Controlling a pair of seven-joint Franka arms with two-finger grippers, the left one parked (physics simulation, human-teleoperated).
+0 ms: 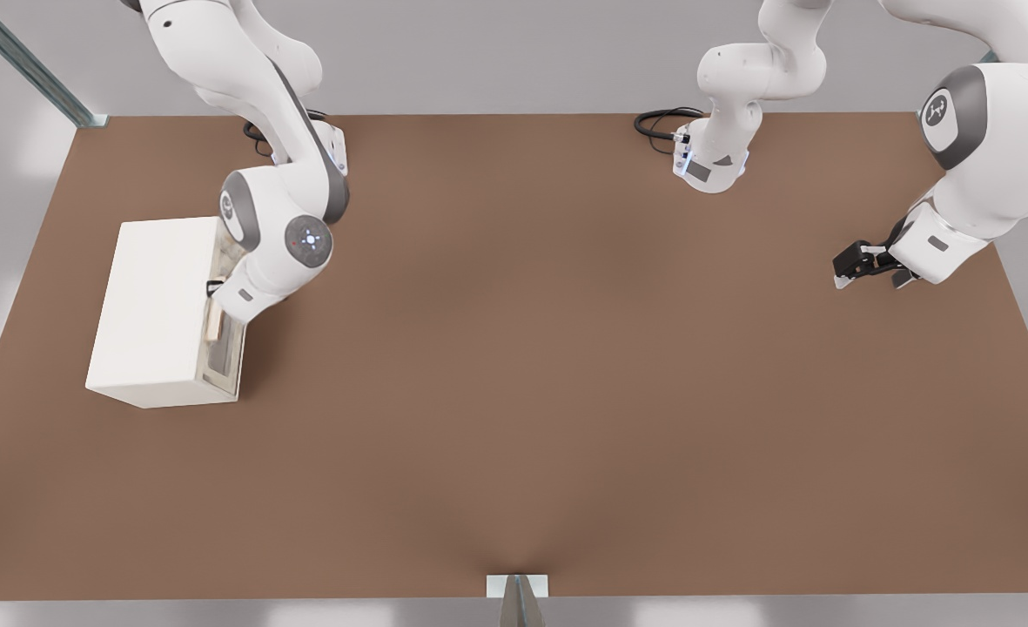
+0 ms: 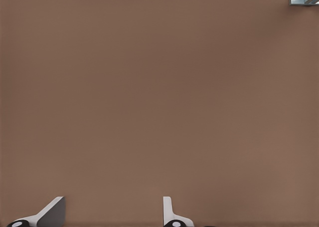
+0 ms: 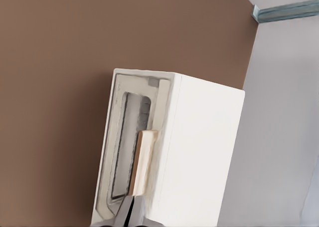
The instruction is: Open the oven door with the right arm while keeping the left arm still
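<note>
The oven is a cream box at the front view's left. The oven door faces the table's middle, lies flush with the box, and has a dark window and a pale tan bar handle. The right arm bends down over the oven's front. Its black gripper sits at one end of the handle. In the right wrist view the gripper has its fingers pressed together, tips touching the handle's end. The left arm hangs at the front view's right with its gripper above bare table.
The brown table spreads wide between the two arms. Black cables lie by an arm base at the back edge. A metal post stands at the back left corner. A small bracket sits on the front edge.
</note>
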